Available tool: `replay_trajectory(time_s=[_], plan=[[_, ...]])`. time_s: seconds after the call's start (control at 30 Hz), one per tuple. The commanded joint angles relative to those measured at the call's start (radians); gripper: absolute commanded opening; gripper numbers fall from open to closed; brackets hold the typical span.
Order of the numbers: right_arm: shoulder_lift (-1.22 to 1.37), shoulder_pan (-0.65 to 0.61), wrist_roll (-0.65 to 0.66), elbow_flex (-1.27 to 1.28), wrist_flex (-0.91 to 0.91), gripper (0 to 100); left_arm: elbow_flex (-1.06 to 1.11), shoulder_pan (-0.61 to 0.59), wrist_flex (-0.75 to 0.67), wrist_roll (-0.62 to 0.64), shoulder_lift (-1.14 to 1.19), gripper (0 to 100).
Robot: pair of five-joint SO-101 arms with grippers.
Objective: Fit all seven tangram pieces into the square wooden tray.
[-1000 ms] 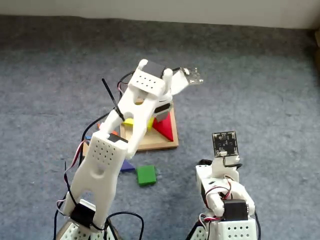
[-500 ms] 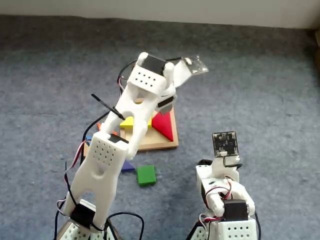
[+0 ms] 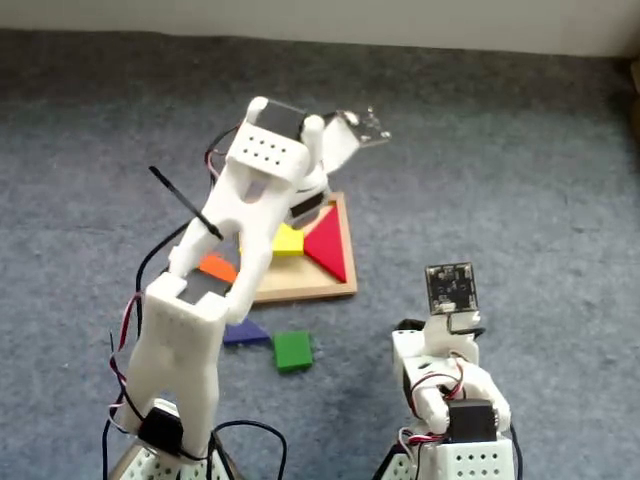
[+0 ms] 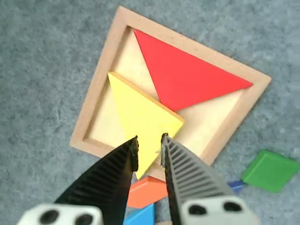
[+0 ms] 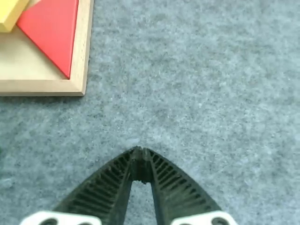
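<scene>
underneath, grey carpet [image 3: 520,160], pale wall [image 3: 300,15] behind; left gripper [image 4: 149,139] slightly ajar, right gripper [image 5: 140,152] pinched closed

Pale wood tray [image 4: 98,89], red triangle [image 4: 187,77], yellow triangle [image 4: 140,117], green square [image 4: 269,171], orange piece [image 4: 147,190], blue piece [image 4: 140,216], dark-blue triangle [image 3: 243,333], grey carpet [image 3: 520,180], white arms [image 3: 190,340].

No legible text, label or number was found. The tangram pieces and arms carried no readable markings.
</scene>
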Motion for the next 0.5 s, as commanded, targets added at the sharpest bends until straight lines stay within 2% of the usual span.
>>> replay_trajectory(time_s=[0.0, 0.2, 0.47], plan=[[-0.005, 0.013, 0.011, 0.116, -0.004, 1.7, 0.188, -0.028, 0.006, 0.008, -0.189, 9], [-0.005, 0.013, 0.011, 0.116, -0.004, 1.7, 0.426, -0.064, -0.017, 0.008, -0.318, 9], [-0.005, 0.013, 0.011, 0.116, -0.004, 1.7, 0.700, -0.134, -0.275, 0.009, -0.367, 9]])
